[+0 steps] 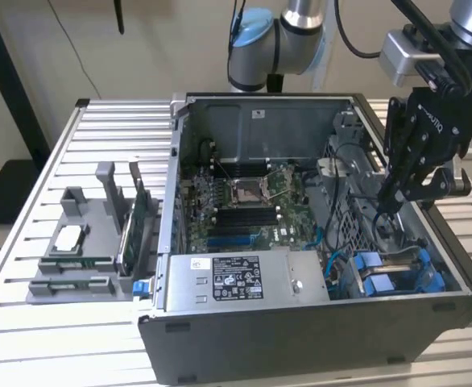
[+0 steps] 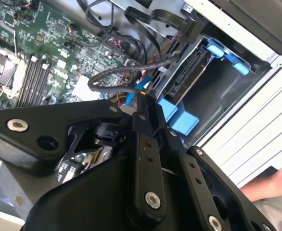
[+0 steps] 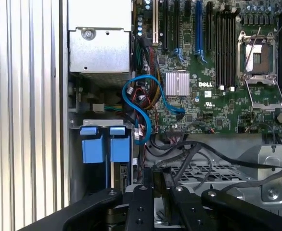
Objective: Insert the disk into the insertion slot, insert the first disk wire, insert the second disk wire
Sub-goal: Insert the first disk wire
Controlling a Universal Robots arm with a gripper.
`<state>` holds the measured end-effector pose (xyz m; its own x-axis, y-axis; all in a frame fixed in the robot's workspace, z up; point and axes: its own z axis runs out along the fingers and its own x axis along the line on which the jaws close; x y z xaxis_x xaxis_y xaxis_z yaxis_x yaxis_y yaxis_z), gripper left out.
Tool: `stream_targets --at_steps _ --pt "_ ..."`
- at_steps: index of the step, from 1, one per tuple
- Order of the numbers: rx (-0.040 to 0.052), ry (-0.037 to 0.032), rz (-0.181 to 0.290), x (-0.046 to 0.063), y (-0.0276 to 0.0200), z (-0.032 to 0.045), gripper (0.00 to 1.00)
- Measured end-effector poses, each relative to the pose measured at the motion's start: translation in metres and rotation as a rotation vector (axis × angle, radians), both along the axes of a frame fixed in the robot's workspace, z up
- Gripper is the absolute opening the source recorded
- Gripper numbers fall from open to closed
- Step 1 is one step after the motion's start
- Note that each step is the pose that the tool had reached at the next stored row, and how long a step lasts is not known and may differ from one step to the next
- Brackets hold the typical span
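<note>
The disk [image 2: 191, 77] sits inside the insertion slot [image 2: 218, 91], its blue carrier tabs [image 3: 105, 148] sticking out at the bay's mouth. In the exterior view the blue carrier [image 1: 381, 274] lies in the case's front corner on the exterior view's right. My gripper [image 1: 391, 197] hangs over the case, just above and behind that bay. Its black fingers [image 2: 148, 108] are drawn together on the end of a black cable, close to the disk's connector edge. A black cable loop [image 2: 112, 74] trails away from the fingertips.
The green motherboard [image 1: 244, 201] fills the case floor, and a blue cable [image 3: 141, 108] loops beside the bay. The grey power-supply box [image 1: 236, 278] stands at the case's front. A grey fixture with parts [image 1: 83, 242] sits on the slatted table. A person's hand [image 2: 275, 187] rests outside the case.
</note>
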<state>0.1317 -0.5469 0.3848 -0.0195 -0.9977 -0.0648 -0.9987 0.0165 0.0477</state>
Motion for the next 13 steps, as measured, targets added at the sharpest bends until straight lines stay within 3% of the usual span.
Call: stream_targets --at_steps 5,13 --pt "-0.025 0.0 0.0 0.003 -0.003 -0.0015 0.19" --pt "-0.0594 0.0 0.0 0.009 -0.0127 -0.0038 0.19"
